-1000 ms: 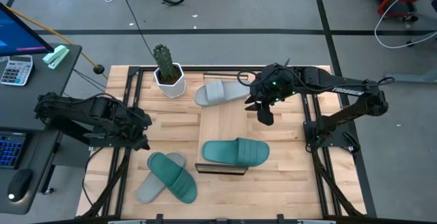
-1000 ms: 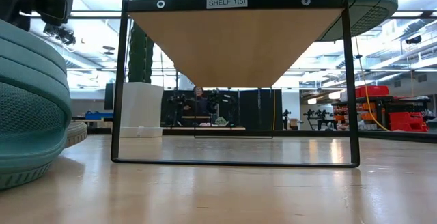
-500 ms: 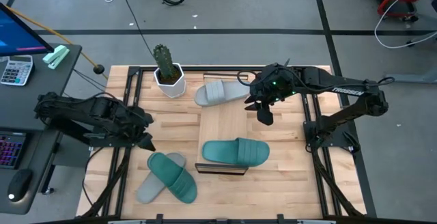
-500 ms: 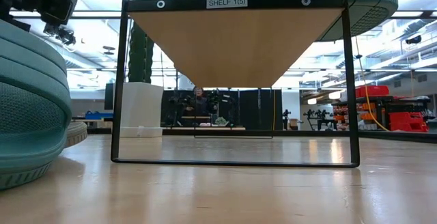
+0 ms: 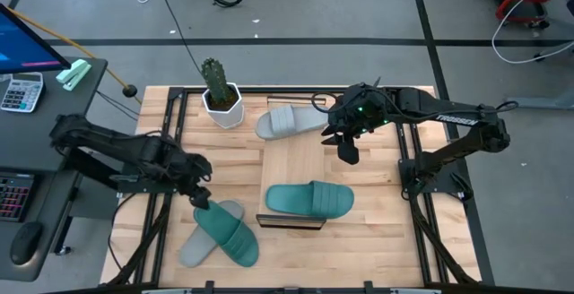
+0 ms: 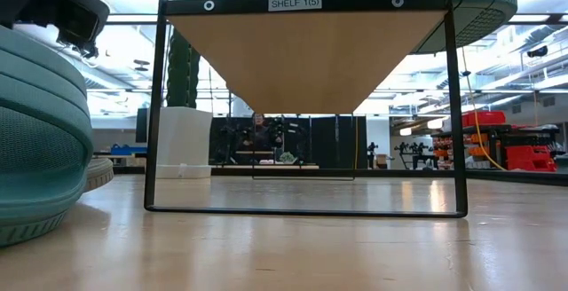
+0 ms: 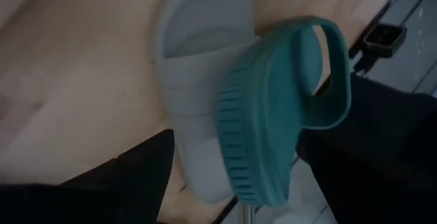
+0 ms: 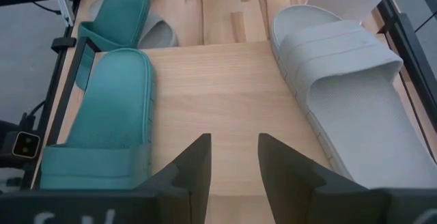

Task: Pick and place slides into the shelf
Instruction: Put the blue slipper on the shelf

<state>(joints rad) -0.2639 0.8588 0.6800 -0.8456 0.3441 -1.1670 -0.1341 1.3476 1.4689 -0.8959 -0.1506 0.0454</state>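
Observation:
The shelf [image 5: 291, 164] stands mid-table. One teal slide [image 5: 309, 200] lies flat on the board's near end, and a grey slide [image 5: 287, 121] lies at its far end. A second teal slide [image 5: 226, 231] rests slantwise on another grey slide [image 5: 199, 245] on the tabletop at the near left. My left gripper [image 5: 203, 197] is open just above this pair's far end. In its wrist view the two fingers stand either side of the teal slide [image 7: 273, 108], apart from it. My right gripper [image 5: 348, 152] hangs open over the shelf's right side [image 8: 232, 94], with nothing between its fingers.
A cactus in a white pot [image 5: 220, 97] stands at the far left, beside the grey slide. Dark frame rails [image 5: 161, 204] run along both sides of the tabletop. A side desk with a calculator [image 5: 20, 90] stands off the table's left edge.
My left gripper has moved toward the table's right and near edges and down, reaching the far end of the stacked teal and grey slides. The slides have not moved.

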